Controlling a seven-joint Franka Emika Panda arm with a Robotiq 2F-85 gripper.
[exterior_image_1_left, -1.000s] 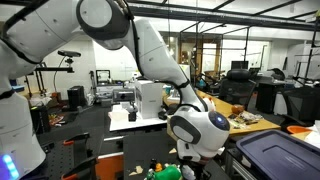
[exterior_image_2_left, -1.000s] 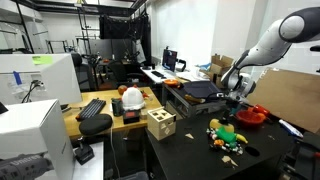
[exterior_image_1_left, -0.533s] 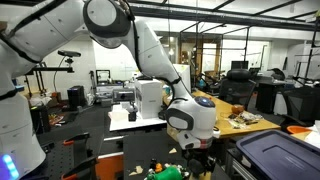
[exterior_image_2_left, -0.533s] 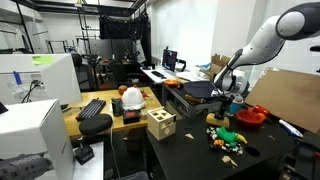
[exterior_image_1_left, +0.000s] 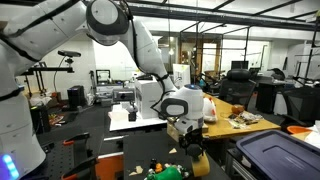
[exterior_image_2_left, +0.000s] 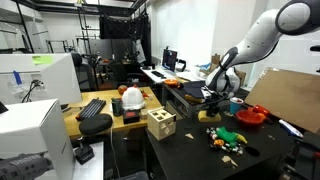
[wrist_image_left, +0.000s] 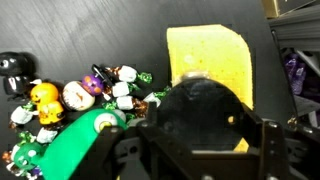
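Gripper: the black two-finger gripper (wrist_image_left: 205, 128) comes in from the bottom edge of the wrist view. In both exterior views (exterior_image_1_left: 190, 128) (exterior_image_2_left: 213, 108) it hangs just above the table.
Gripper opening: about three-quarters open. The dark finger links stand apart at lower centre and lower right of the wrist view. A blurred, dark, rounded mass fills the gap between them and hides the tips.
Nearest thing: a flat yellow slab with rounded upper corners (wrist_image_left: 205, 55) lies at upper centre of the wrist view, partly covered by the gripper. In an exterior view it shows as a yellow-brown patch (exterior_image_1_left: 198, 163) at bottom centre, directly under the gripper.
Contact: the fingers grip the slab.
Support: the gripper holds the slab above the black tabletop (wrist_image_left: 90, 35).
Beside it: a heap of small colourful toy figures (wrist_image_left: 90, 95) sits at centre left of the wrist view, just beside the slab's left edge. In an exterior view the heap (exterior_image_2_left: 225, 135) lies right of centre.
Green item: a bright green plastic piece (wrist_image_left: 70, 150) is at lower left, touching the heap.
Surroundings: a red bowl (exterior_image_2_left: 250, 115) is at right of the frame. A light wooden cube with cut-outs (exterior_image_2_left: 160, 124) is at centre. A dark storage bin (exterior_image_1_left: 275, 155) is at lower right.
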